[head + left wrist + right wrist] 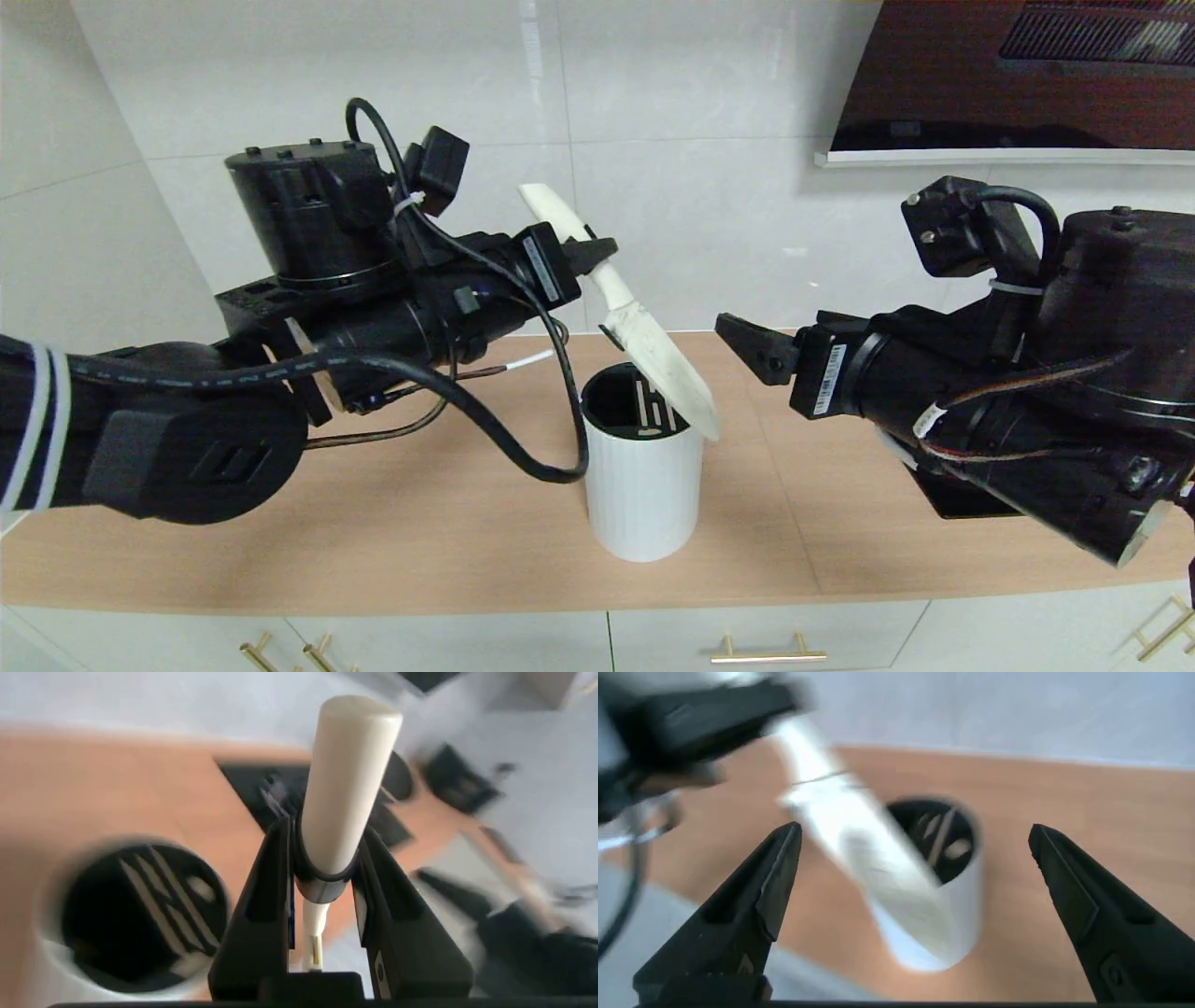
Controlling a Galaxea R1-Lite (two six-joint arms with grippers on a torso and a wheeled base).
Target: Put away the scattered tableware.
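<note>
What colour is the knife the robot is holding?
The knife is white all over; the head view shows it best.

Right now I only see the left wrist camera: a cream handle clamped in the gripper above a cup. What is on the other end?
Observer: It is a knife. Its white blade slants down from the left gripper, with the tip at the rim of the cup on the right arm's side.
Operator: Is the right gripper in the way?
Observer: The right gripper is open and empty. It points at the knife but stays apart from it.
</note>
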